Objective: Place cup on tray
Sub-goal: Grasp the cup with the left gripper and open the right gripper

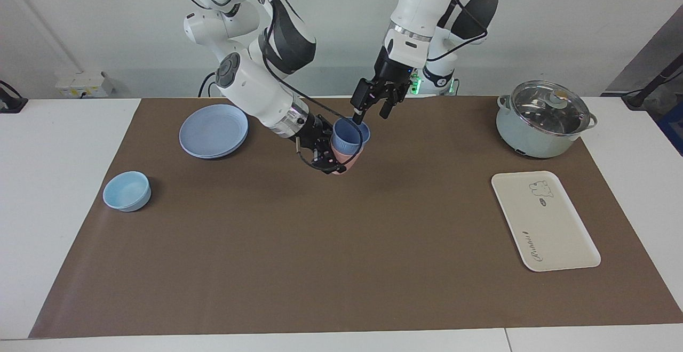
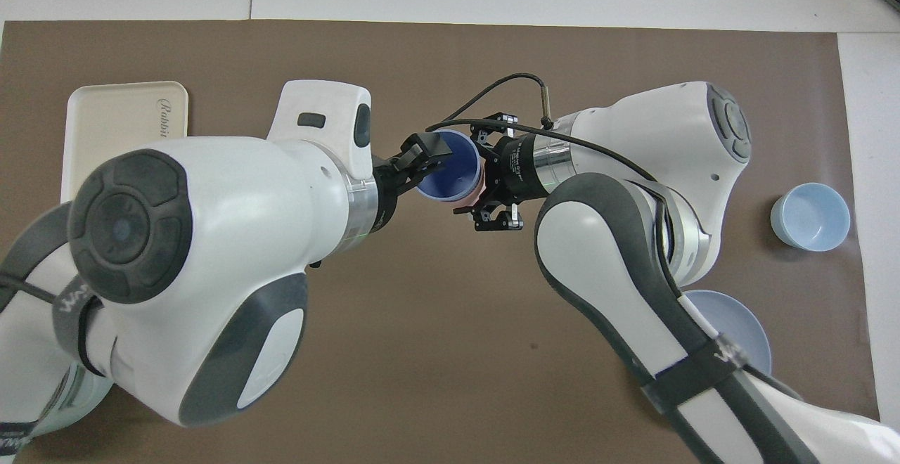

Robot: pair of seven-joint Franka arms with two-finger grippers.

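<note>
A periwinkle plastic cup (image 1: pixel 350 134) sits nested in a salmon-pink cup (image 1: pixel 349 161), both raised over the middle of the brown-covered worktop (image 1: pixel 341 245). The right pincer (image 1: pixel 332 161) is clenched on the pink cup. The left pincer (image 1: pixel 372 108) hovers at the blue rim, fingers spread. The cup looks light, stiff and smooth; the thin rim is the likely hold. The cream tray (image 1: pixel 544 221) lies well apart, toward the left arm's end.
</note>
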